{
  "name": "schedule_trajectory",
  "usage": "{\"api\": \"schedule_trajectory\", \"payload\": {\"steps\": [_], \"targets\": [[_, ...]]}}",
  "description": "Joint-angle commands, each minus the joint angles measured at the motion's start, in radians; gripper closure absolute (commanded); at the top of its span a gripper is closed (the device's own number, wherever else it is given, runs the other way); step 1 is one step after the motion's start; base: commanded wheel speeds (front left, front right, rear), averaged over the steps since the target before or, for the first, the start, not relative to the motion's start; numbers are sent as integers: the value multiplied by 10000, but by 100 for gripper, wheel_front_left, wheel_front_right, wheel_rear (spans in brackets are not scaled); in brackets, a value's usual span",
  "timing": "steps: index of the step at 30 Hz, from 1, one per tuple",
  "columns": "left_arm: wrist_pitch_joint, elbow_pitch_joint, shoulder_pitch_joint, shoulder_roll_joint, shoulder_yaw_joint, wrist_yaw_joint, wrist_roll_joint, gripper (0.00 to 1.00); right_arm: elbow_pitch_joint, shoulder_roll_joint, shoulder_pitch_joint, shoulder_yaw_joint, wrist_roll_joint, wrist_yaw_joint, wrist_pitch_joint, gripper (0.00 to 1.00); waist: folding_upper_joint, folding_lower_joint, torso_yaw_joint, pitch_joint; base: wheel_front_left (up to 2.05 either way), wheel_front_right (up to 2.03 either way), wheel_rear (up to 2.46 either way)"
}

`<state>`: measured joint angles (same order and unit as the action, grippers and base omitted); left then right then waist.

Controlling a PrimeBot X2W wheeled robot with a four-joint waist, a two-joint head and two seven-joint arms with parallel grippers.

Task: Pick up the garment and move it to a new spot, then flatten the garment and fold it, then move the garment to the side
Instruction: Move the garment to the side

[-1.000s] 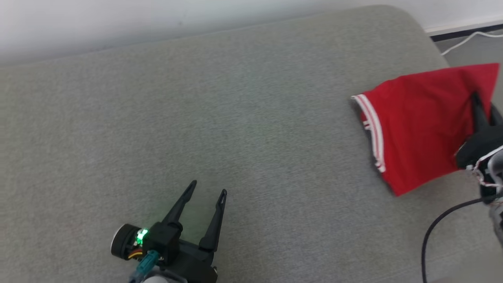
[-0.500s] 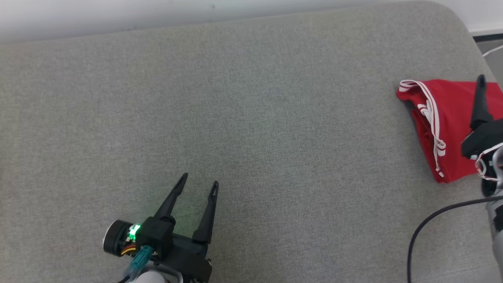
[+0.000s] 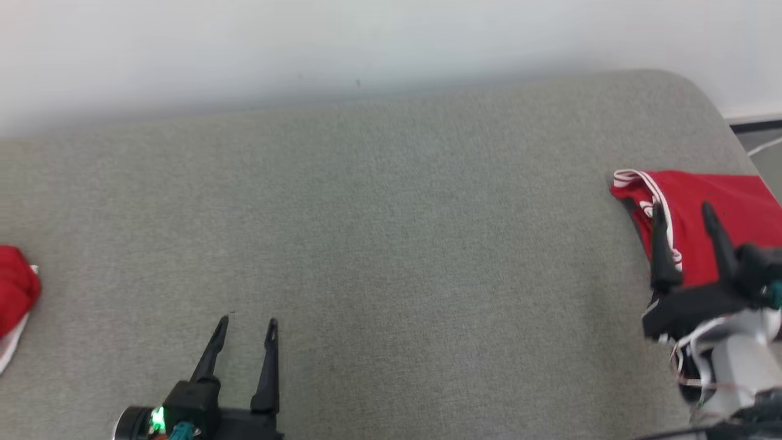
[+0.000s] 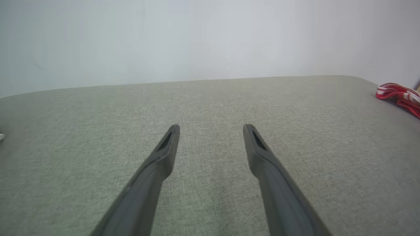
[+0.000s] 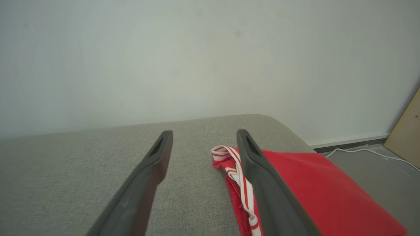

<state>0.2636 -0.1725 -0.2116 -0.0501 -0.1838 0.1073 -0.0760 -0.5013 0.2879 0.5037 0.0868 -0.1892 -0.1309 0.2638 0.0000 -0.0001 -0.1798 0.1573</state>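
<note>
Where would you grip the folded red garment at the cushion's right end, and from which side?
Likely the striped hem at the left end of the garment, from above on the cushion side: layers bunch up there; the rest lies flat.

You have two red cloth items here: one garment (image 3: 736,198) at the right end and one red bundle (image 3: 15,287) at the left edge. Count two claws, left claw (image 3: 247,322) and right claw (image 3: 682,209), one bench (image 3: 391,214), one white cable (image 5: 361,149).
</note>
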Motion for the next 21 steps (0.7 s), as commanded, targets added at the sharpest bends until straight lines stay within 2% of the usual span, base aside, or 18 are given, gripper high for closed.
{"api": "schedule_trajectory", "payload": {"steps": [1, 5, 10, 16, 21], "targets": [[10, -99, 310, -6, 163, 61, 3, 0, 267, -164, -568, -21, 30, 4, 1, 0, 0, 1, 388, -628, 0, 0, 0], [10, -229, 749, -6, 480, 52, 118, 0, 848, -647, -1791, -21, 12, 4, 1, 0, 0, 1, 788, -1191, 0, 0, 0], [10, -259, 1070, -2, 855, 98, 281, 0, 1223, -1025, -2589, 8, 17, 4, 1, 0, 0, 1, 1051, -1495, 0, 0, 0], [10, -335, 1395, -5, 1185, 244, 216, 0, 1598, -1295, -3399, 32, 150, 4, 1, 0, 0, 1, 1378, -1889, 0, 0, 0], [10, -434, 1625, -5, 1306, 162, 285, 0, 1641, -1476, -3842, 189, 216, 4, 1, 0, 0, 1, 1484, -2039, 0, 0, 0]]}}
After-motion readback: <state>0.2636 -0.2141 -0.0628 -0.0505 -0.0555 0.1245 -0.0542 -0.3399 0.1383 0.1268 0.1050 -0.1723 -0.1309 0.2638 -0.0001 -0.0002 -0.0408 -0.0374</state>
